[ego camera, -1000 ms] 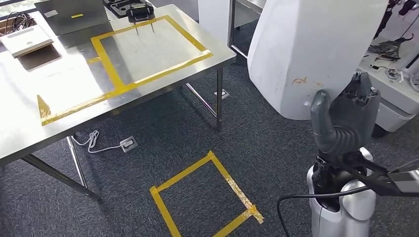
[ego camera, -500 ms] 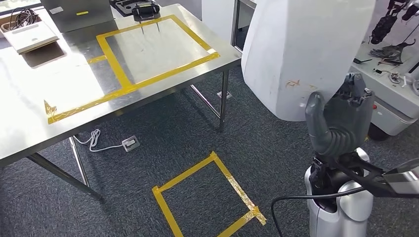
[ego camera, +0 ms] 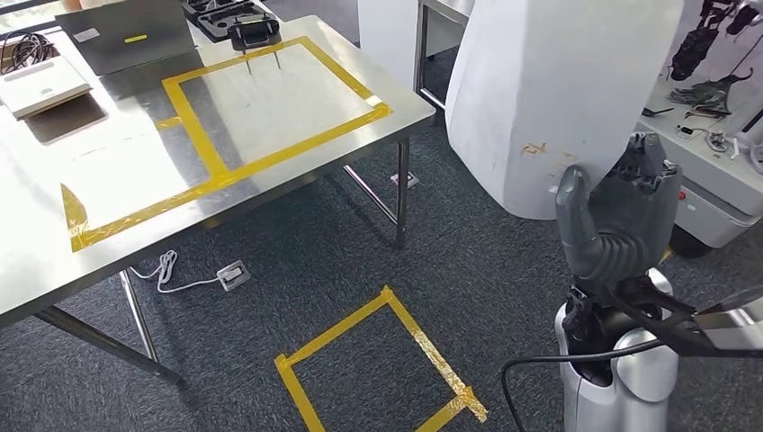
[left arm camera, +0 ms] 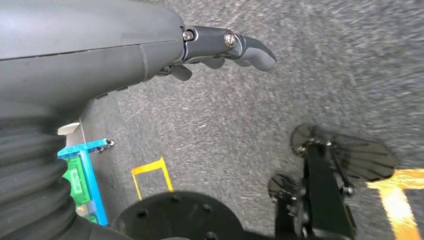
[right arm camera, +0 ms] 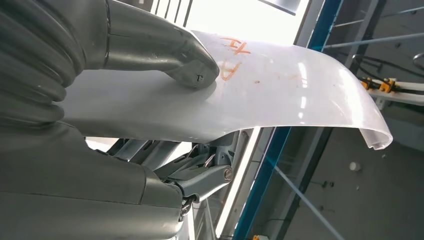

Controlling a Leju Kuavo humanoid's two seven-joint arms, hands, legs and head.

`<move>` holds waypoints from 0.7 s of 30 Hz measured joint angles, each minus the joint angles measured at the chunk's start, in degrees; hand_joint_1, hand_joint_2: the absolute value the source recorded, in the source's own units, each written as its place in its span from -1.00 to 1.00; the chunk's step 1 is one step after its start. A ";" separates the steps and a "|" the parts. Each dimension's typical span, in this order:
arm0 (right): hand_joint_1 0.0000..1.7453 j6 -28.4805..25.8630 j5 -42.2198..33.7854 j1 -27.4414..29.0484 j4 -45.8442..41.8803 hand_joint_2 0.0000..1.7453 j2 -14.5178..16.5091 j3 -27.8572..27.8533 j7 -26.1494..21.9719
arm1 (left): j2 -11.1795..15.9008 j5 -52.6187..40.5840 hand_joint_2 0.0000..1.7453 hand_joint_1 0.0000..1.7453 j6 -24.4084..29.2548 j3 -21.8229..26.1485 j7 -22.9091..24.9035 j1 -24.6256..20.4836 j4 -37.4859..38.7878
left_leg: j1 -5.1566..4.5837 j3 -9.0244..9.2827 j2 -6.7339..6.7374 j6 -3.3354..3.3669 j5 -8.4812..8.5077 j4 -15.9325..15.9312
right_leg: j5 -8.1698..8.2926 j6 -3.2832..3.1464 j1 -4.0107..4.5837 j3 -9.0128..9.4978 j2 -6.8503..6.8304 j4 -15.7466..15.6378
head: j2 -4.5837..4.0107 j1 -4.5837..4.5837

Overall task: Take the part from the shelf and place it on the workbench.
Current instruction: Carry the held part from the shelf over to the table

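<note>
Part (right arm camera: 280,95) between thumb (right arm camera: 165,55) and fingers (right arm camera: 200,177)

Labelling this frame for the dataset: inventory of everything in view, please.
white curved part: 1, white with orange marks, held up at right by the right robot hand
workbench: 1, steel, left
taped rectangle: 1, yellow, on workbench top
taped square: 1, yellow, on carpet
black tool: 1, workbench far edge
laptop: 1, grey, workbench far side
floor socket: 1, with white cable, under workbench
right robot hand: grey, grips the part
left robot hand: grey, holds nothing, hangs over carpet
</note>
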 joint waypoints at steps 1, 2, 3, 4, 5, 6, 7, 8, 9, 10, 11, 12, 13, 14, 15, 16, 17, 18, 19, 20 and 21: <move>1.00 -0.01 0.03 0.01 -0.01 1.00 0.00 0.00 -0.04 | -0.03 0.00 1.00 -1.00 0.00 -0.01 0.01 -0.01 0.02 | -0.11 0.69 0.00 0.41 -0.36 -1.11 | -0.33 0.40 0.06 0.25 0.03 -0.04 | 0.00 -0.06; 1.00 -0.02 0.05 0.01 -0.02 1.00 0.00 0.00 -0.11 | -0.06 0.00 1.00 -1.00 0.00 -0.01 0.02 -0.04 0.04 | -0.28 1.04 0.00 0.99 -1.01 -1.35 | -0.42 0.78 0.09 0.55 0.08 0.08 | 0.00 -0.10; 1.00 -0.03 0.08 0.01 -0.03 1.00 0.00 0.00 -0.16 | -0.07 0.00 1.00 -1.00 0.00 -0.01 0.02 -0.06 0.04 | -0.27 1.35 -0.08 1.61 -1.35 -1.32 | -0.37 1.06 0.03 0.80 0.08 0.38 | 0.00 -0.10; 1.00 -0.02 0.11 0.01 -0.04 1.00 0.00 0.00 -0.20 | -0.06 0.00 1.00 -1.00 0.00 0.00 0.01 -0.06 0.02 | -0.28 1.83 -0.16 2.08 -1.70 -1.47 | -0.24 1.31 -0.04 0.74 0.00 1.29 | 0.00 -0.10; 1.00 -0.02 0.12 -0.06 -0.07 1.00 0.00 0.00 -0.26 | -0.04 0.00 1.00 -1.00 0.00 0.01 0.01 -0.08 0.01 | -0.24 2.46 -0.23 2.50 -2.06 -1.59 | -0.05 1.52 -0.10 -0.07 -0.08 3.18 | 0.00 -0.06; 1.00 -0.01 0.13 -0.16 -0.09 1.00 0.00 0.01 -0.29 | -0.01 0.00 1.00 -1.00 0.00 0.01 0.00 -0.12 -0.02 | -0.19 3.15 -0.30 2.82 -2.44 -1.71 | -0.13 1.66 -0.10 -1.76 -0.16 5.97 | -0.01 -0.03; 1.00 0.00 0.13 -0.21 -0.10 1.00 0.00 0.02 -0.31 | 0.03 0.00 1.00 -1.00 0.00 0.01 0.00 -0.14 -0.05 | -0.21 3.70 -0.31 3.05 -2.87 -1.83 | -0.59 1.78 -0.05 -4.25 -0.23 9.49 | -0.01 0.03; 1.00 0.01 0.12 -0.22 -0.11 1.00 0.00 0.03 -0.33 | 0.06 0.00 1.00 -1.00 0.00 0.01 0.01 -0.15 -0.07 | -0.26 4.23 -0.32 3.21 -3.35 -1.85 | -1.63 1.85 0.01 -7.19 -0.22 13.15 | -0.01 0.06; 1.00 0.02 0.11 -0.16 -0.11 1.00 -0.01 0.04 -0.31 | 0.07 -0.01 1.00 -1.00 0.00 0.00 0.01 -0.13 -0.08 | -0.34 4.75 -0.35 3.32 -3.87 -1.85 | -2.97 1.84 0.10 -10.02 -0.21 16.02 | -0.01 0.10; 1.00 0.02 0.12 -0.07 -0.10 1.00 -0.01 0.04 -0.29 | 0.07 -0.01 1.00 -1.00 0.00 0.00 0.03 -0.04 -0.07 | -0.44 5.40 -0.40 3.39 -4.44 -1.85 | -4.04 1.73 0.20 -12.22 -0.21 17.48 | 0.00 0.11; 1.00 0.02 0.12 -0.01 -0.10 1.00 -0.02 0.04 -0.29 | 0.06 -0.02 1.00 -1.00 0.00 0.01 0.04 0.06 -0.07 | -0.55 6.19 -0.44 3.44 -5.08 -1.85 | -4.34 1.49 0.35 -13.53 -0.20 17.14 | 0.00 0.11; 1.00 0.02 0.12 -0.01 -0.10 1.00 -0.02 0.04 -0.28 | 0.03 -0.07 1.00 -1.00 0.00 0.01 0.04 0.15 -0.06 | -0.64 7.08 -0.48 3.45 -5.75 -1.86 | -3.32 1.11 0.56 -13.88 -0.19 15.04 | 0.00 0.11; 1.00 0.02 0.13 -0.01 -0.10 1.00 -0.02 0.04 -0.28 | 0.00 -0.14 1.00 -1.00 0.00 0.02 0.04 0.20 -0.05 | -0.72 7.89 -0.48 3.43 -6.47 -1.89 | -0.84 0.59 0.83 -13.49 -0.20 11.58 | 0.00 0.11; 1.00 0.02 0.16 0.00 -0.10 1.00 -0.02 0.04 -0.29 | -0.06 -0.24 1.00 -1.00 0.00 0.01 0.02 0.18 -0.03 | -0.83 8.64 -0.47 3.36 -7.20 -1.87 | 2.94 0.04 1.19 -12.85 -0.17 7.50 | 0.00 0.08; 1.00 -0.01 0.19 0.03 -0.09 1.00 -0.03 0.04 -0.28 | -0.09 -0.36 1.00 -1.00 0.00 0.01 0.00 0.15 -0.02 | -0.95 9.24 -0.58 3.15 -7.91 -1.91 | 5.80 -0.37 1.49 -12.27 -0.07 4.46 | 0.00 0.08; 1.00 -0.04 0.22 0.06 -0.07 1.00 -0.04 0.04 -0.25 | -0.10 -0.44 1.00 -1.00 0.00 0.01 -0.01 0.08 0.00 | -1.07 9.70 -0.60 2.90 -8.68 -2.11 | 7.88 -0.58 1.72 -11.71 0.04 2.48 | 0.00 0.07; 1.00 -0.06 0.31 0.12 -0.05 1.00 -0.05 0.04 -0.21 | -0.11 -0.51 1.00 -1.00 0.00 0.00 -0.01 0.04 0.02 | -1.20 10.25 -0.64 2.54 -8.95 -1.84 | 8.80 -0.67 1.75 -11.30 0.23 1.54 | 0.00 0.06; 1.00 -0.08 0.40 0.12 -0.04 1.00 -0.07 0.04 -0.17 | -0.08 -0.57 1.00 -1.00 0.00 0.01 -0.02 0.03 0.01 | -1.30 10.45 -0.70 2.15 -8.71 -1.22 | 8.23 -0.74 1.66 -10.69 0.37 1.59 | 0.00 0.07; 1.00 -0.07 0.50 0.13 -0.04 1.00 -0.05 0.04 -0.14 | -0.03 -0.62 1.00 -1.00 0.00 0.01 -0.01 0.01 -0.01 | -1.35 10.08 -0.60 1.77 -8.07 0.24 | 8.08 -0.92 1.48 -9.93 0.40 1.37 | 0.00 0.05; 1.00 -0.07 0.58 0.11 -0.04 1.00 -0.04 0.04 -0.15 | -0.01 -0.67 1.00 -1.00 0.00 0.01 -0.01 -0.02 -0.02 | -1.38 9.01 -0.55 1.36 -6.90 2.95 | 7.71 -1.21 1.29 -9.16 0.40 1.18 | 0.00 0.02; 1.00 -0.07 0.60 0.08 -0.04 1.00 -0.03 0.05 -0.17 | 0.00 -0.69 1.00 -1.00 0.00 0.01 -0.01 -0.11 -0.03 | -1.34 7.05 -0.51 0.99 -6.24 6.12 | 7.17 -1.49 1.19 -8.33 0.32 1.12 | 0.00 -0.03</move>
